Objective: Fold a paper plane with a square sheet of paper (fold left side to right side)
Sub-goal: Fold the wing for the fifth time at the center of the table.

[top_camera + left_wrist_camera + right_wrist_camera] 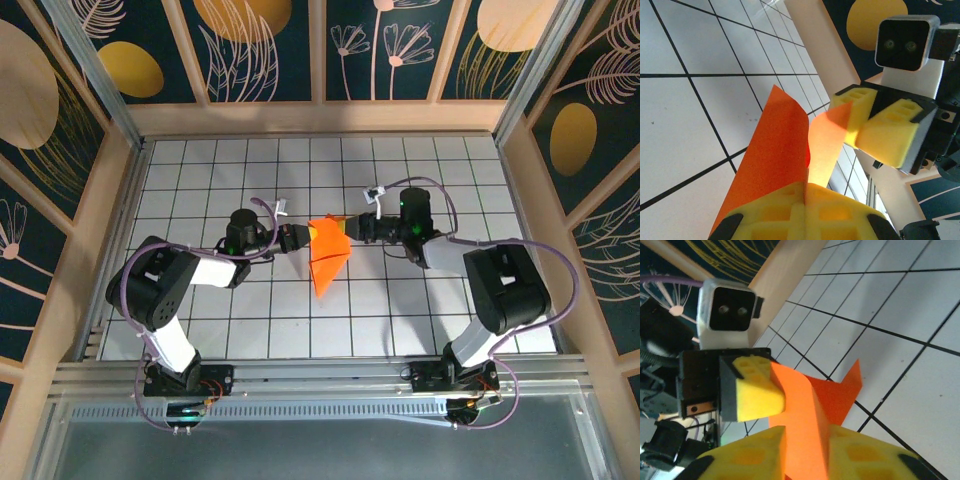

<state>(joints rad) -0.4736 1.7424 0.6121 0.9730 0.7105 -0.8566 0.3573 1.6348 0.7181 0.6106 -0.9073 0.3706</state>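
From above, the orange paper (328, 262) sits at the middle of the frame, a folded shape with its point aimed at the lower edge, over the white gridded counter (200, 180). The left gripper (297, 238) reaches in from the left and meets the paper's upper left edge. The right gripper (352, 228) comes in from the right and meets its upper right corner. The two grippers face each other across the paper, close together. Whether the paper's lower tip touches the counter cannot be told from here.

In the left wrist view, the left gripper (804, 210) fills the bottom edge, its yellow fingers pressed together on the orange paper (775, 150), which rises from them towards the centre of the frame as a curled, doubled sheet. At the right of centre the right gripper (861, 131) has its two yellow pads slightly apart at the paper's far corner. The gridded counter (680, 125) fills the left side.

In the right wrist view, the right gripper (805, 455) lies along the bottom edge with a band of orange paper (805, 405) between its parted yellow fingers. The paper bends up and to the left into the left gripper (772, 390), whose one visible yellow finger (755, 392) lies against it. A free corner of the paper points to the upper right, over the counter (910, 305).
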